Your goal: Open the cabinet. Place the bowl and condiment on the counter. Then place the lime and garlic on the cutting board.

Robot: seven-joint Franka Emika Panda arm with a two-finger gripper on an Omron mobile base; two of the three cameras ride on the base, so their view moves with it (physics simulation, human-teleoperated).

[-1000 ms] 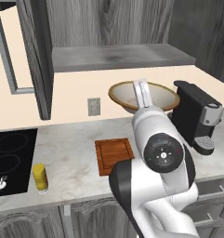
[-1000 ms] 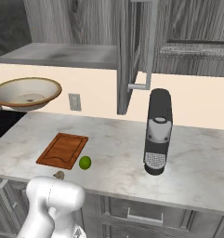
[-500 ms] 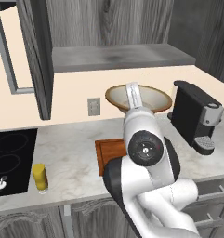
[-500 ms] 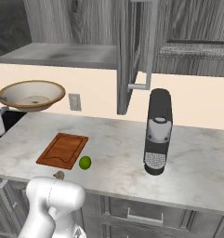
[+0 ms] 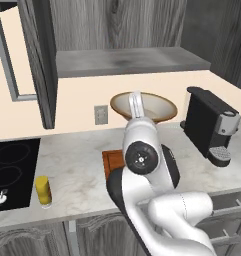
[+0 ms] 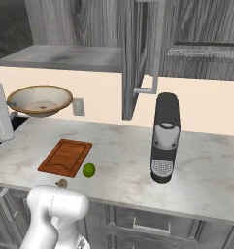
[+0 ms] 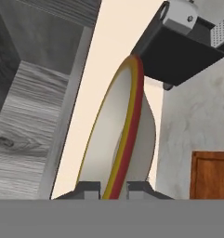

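Marbled worktop [image 6: 113, 146] runs under the opened cabinet [image 5: 39, 60], with the condiment [image 5: 42, 190] standing beside the cooktop. Raised above the worktop, the bowl [image 6: 40, 99] hangs in the air, its rim pinched edge-on between the nearly closed tips of the claw [image 7: 113, 188]. Below and slightly forward lies the cutting board [image 6: 66, 156], so the set-down probably wants bare stone off to one side. Lime [image 6: 89, 169] and garlic [image 6: 61, 183] wait near the board's front corner.
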